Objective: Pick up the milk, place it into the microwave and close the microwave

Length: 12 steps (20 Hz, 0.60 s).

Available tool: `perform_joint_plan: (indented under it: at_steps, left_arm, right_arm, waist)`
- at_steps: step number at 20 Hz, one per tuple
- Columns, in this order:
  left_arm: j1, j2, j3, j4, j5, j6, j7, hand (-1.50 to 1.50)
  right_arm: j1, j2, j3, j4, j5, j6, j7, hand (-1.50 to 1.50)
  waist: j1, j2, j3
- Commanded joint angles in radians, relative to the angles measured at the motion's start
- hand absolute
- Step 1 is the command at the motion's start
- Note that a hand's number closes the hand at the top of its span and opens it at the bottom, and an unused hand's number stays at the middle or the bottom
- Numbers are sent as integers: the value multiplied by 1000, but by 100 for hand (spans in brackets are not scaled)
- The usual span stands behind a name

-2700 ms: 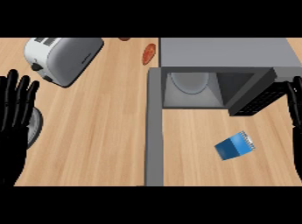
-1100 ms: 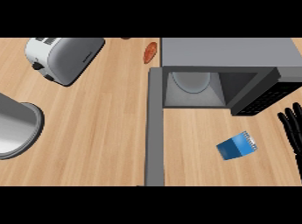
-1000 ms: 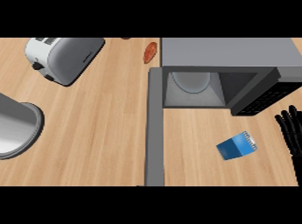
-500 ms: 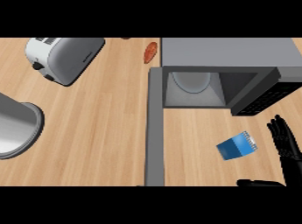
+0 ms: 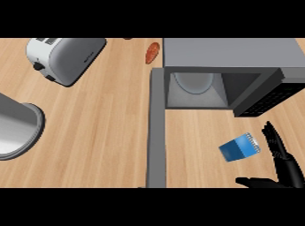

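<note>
The milk [image 5: 239, 149] is a small blue carton with a white top, lying tilted on the wooden counter below the microwave. The grey microwave [image 5: 233, 55] stands open at the back right. Its grey door [image 5: 269, 93] swings out toward the front from its left side, and a round plate shows inside it. My right hand [image 5: 284, 162] is just right of the milk and open. Its fingers point up the view and its thumb reaches left below the carton, a small gap apart from it. My left hand does not show; a large grey cylinder [image 5: 8, 128] fills the left edge.
A silver toaster [image 5: 63, 57] lies at the back left. A small reddish-brown object [image 5: 153, 52] sits left of the microwave's top. The microwave's open door runs front to back over the counter, left of the milk.
My right hand has come down and left from beside the microwave's control panel to the milk's right side, thumb now spread under it. The left hand went out of view earlier.
</note>
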Motion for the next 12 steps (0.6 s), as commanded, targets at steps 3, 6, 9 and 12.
perform_joint_plan:
  at_steps: [3, 6, 9, 12]
  left_arm:
    - [-1, -4, 51, -9, 59, -27, 29, -150]
    - [43, -42, 66, -27, 67, -79, 39, -150]
    - [2, 17, 125, 49, 121, -87, 50, -150]
    - [-5, -57, 53, -41, 50, -64, 69, -150]
  right_arm:
    - [-106, -39, -31, 303, 42, -41, -200, -150]
    - [-206, -33, -33, 449, 50, -59, -255, -150]
    - [-227, -23, -24, 447, 42, -65, -244, -150]
    - [-341, -30, -59, 674, 44, -82, -348, -150]
  waist:
    - [-1, 0, 0]
    - [4, 0, 0]
    - [-1, 0, -1]
    - [5, 2, 1]
